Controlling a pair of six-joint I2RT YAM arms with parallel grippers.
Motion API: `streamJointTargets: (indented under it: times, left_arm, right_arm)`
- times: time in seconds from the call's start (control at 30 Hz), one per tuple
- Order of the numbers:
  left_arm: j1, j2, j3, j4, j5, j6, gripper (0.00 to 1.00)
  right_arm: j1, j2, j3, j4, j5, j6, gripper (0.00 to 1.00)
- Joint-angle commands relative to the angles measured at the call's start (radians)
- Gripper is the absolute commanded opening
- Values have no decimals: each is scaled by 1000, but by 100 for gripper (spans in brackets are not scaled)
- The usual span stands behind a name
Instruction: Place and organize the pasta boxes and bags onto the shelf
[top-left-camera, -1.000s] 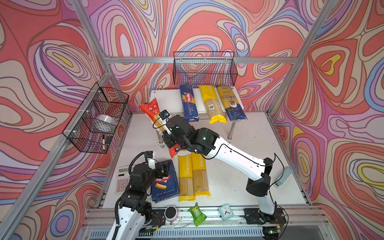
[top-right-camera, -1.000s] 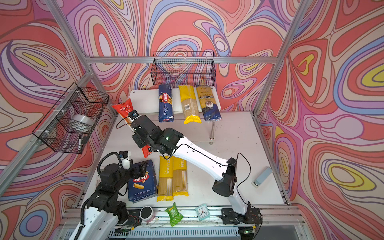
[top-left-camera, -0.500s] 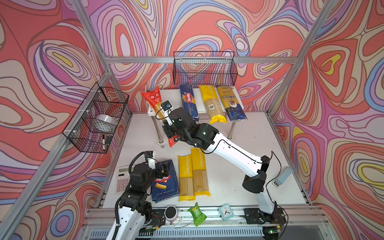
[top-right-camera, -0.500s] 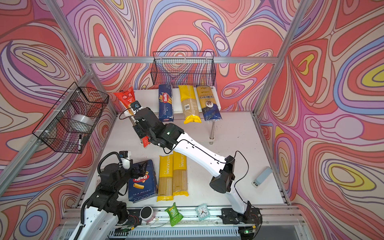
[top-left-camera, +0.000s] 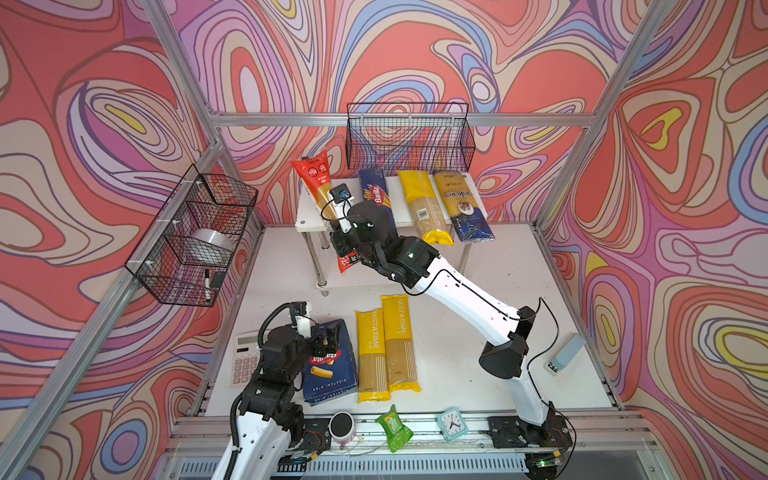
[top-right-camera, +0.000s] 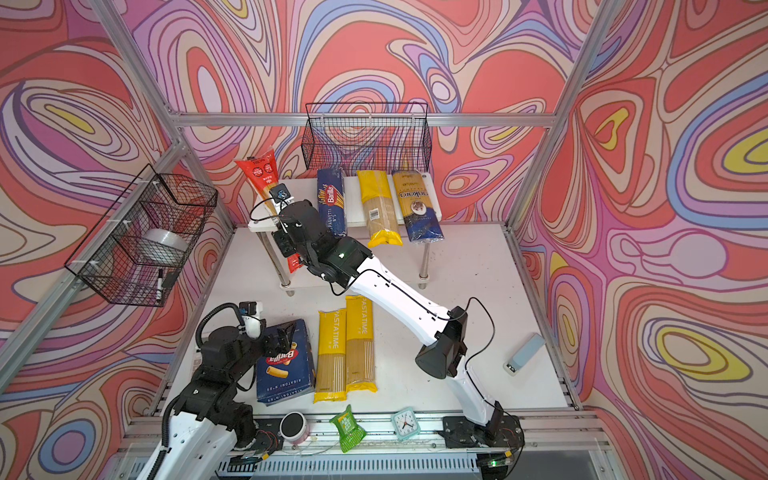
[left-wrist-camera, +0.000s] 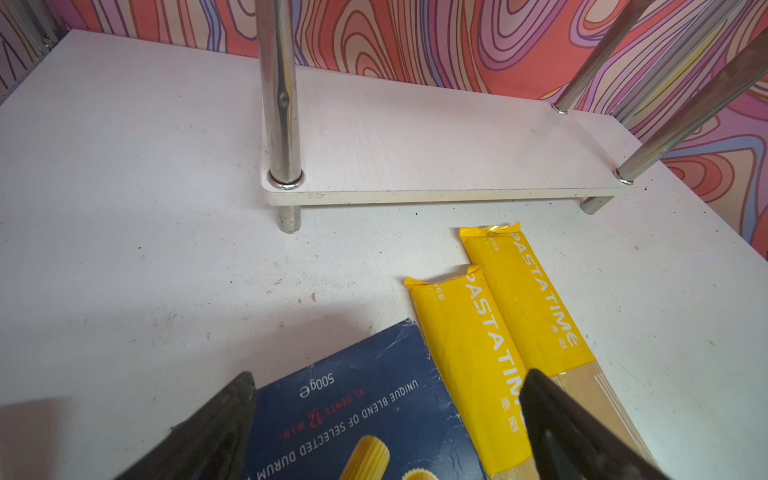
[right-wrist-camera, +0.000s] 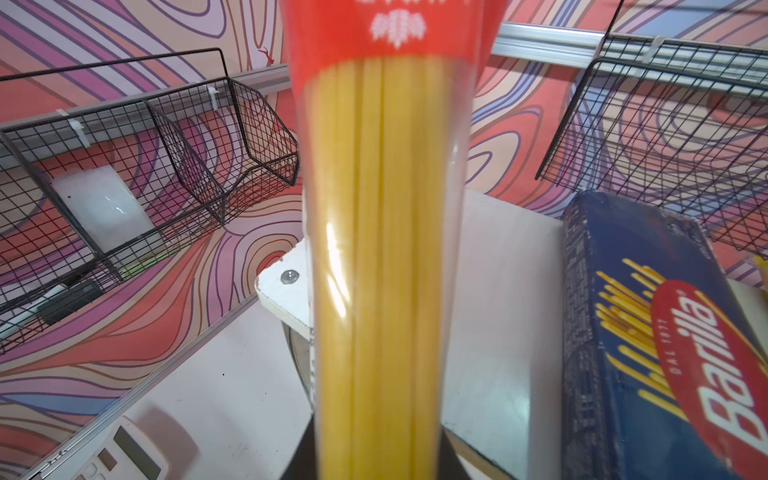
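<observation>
My right gripper (top-left-camera: 340, 239) (right-wrist-camera: 376, 457) is shut on the red bag (top-left-camera: 316, 183) (right-wrist-camera: 386, 208) of spaghetti, which tilts over the left end of the white shelf (top-left-camera: 397, 203) (top-right-camera: 352, 203). Its top tier carries the narrow Barilla pasta box (top-left-camera: 376, 195), a yellow bag (top-left-camera: 424, 208) and a gold and dark blue bag (top-left-camera: 461, 203). On the table lie the wide rigatoni box (top-left-camera: 330, 365) (left-wrist-camera: 374, 415) and two yellow bags (top-left-camera: 372, 353) (top-left-camera: 399, 340). My left gripper (top-left-camera: 322, 336) (left-wrist-camera: 388, 374) hovers open over the rigatoni box's far end.
Black wire baskets hang on the back wall (top-left-camera: 409, 137) and on the left wall (top-left-camera: 195, 237). A calculator (top-left-camera: 245, 359) lies by the left arm. Along the front rail sit a small speaker (top-left-camera: 341, 426), a green packet (top-left-camera: 392, 428) and a clock (top-left-camera: 451, 424).
My right arm has carried the red bag up and back, from in front of the shelf to over its left end. The left arm has stayed still.
</observation>
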Motion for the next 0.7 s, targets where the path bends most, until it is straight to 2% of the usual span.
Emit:
streamJointTargets:
  times: [0.0, 0.37, 0.53, 0.67]
  left_arm:
    - [-5, 8, 0, 13, 13, 5, 100]
    - [-5, 17, 2, 17, 18, 6, 100]
    - [-5, 16, 2, 17, 18, 6, 100]
    - [-5, 15, 1, 17, 17, 6, 100]
  right_arm:
    - [-20, -6, 66, 171, 10, -11, 23]
    - [-67, 26, 82, 177, -4, 10, 24]
    - [-79, 34, 76, 182, 0, 27, 42]
    - [-88, 42, 73, 188, 1, 38, 43]
